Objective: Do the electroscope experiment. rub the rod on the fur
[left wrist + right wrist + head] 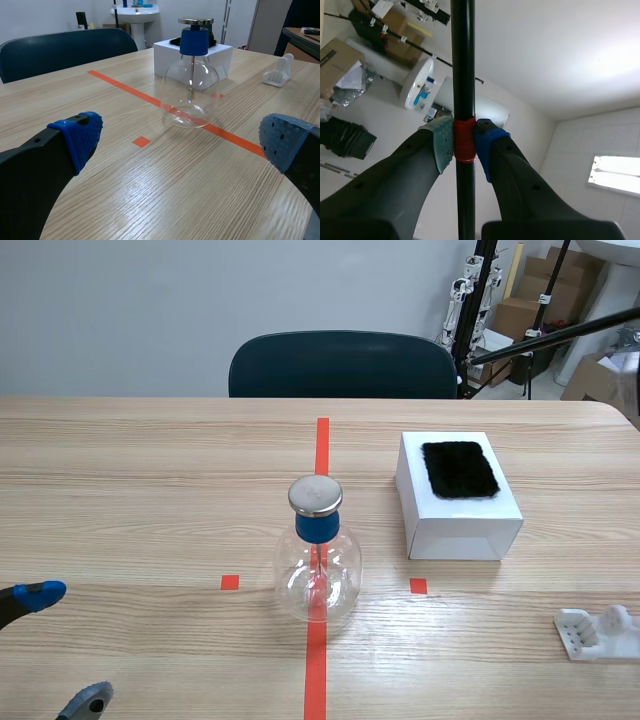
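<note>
No lettering, brand or number can be read. The white box [455, 530] and the rod [463, 65] show plain surfaces.

Wood, glass, fur
The worktop [150, 460] is wood, the flask [318, 580] clear glass with a shiny metal cap [315, 495], the fur [459, 469] fuzzy, the rod [463, 75] smooth.
</note>
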Controlling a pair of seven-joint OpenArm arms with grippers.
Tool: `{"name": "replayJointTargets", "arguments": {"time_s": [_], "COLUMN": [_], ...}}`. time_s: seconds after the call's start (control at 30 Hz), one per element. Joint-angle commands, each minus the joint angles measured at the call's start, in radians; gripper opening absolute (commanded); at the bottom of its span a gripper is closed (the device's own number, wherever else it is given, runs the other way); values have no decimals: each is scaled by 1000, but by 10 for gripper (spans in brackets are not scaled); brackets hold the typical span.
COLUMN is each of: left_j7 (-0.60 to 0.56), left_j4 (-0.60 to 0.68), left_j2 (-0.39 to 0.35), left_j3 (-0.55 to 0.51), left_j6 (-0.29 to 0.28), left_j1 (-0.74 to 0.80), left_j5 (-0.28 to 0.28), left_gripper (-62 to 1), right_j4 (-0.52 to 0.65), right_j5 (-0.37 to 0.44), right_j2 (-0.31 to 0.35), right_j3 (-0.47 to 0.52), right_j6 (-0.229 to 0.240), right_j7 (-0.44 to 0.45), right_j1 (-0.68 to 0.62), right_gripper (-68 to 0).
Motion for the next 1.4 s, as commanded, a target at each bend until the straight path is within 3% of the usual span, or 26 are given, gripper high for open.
{"name": "replayJointTargets", "arguments": {"time_s": [0.0,0.2,0.63,0.8,1.03,1.23,1.37], "left_j7": [-14,-14,-14,-14,-14,-14,-14], "left_j4": [5,5,5,5,5,5,5], "left_j2": [-9,-9,-9,-9,-9,-9,-9], "left_j3": [-6,-6,-6,-6,-6,-6,-6], "left_j6": [-2,-2,-2,-2,-2,-2,-2], "left_j1": [2,2,2,2,2,2,2], "left_j5": [-11,-11,-11,-11,-11,-11,-11], "left_gripper": [14,14,14,14,14,14,14], "right_j4": [-20,-58,-59,-59,-59,-59,-59], "right_j5": [-30,-114,-211,-261,-269,-269,-269], "right_j2": [-8,-74,-151,-204,-237,-237,-233], "right_j3": [10,10,10,9,3,3,3], "right_j6": [-7,22,23,68,85,88,88], "right_j7": [13,56,81,67,11,67,5], "right_j1": [15,21,-22,-22,-23,-23,-27], "right_gripper": [-675,-676,-676,-676,-676,-676,-676]}}
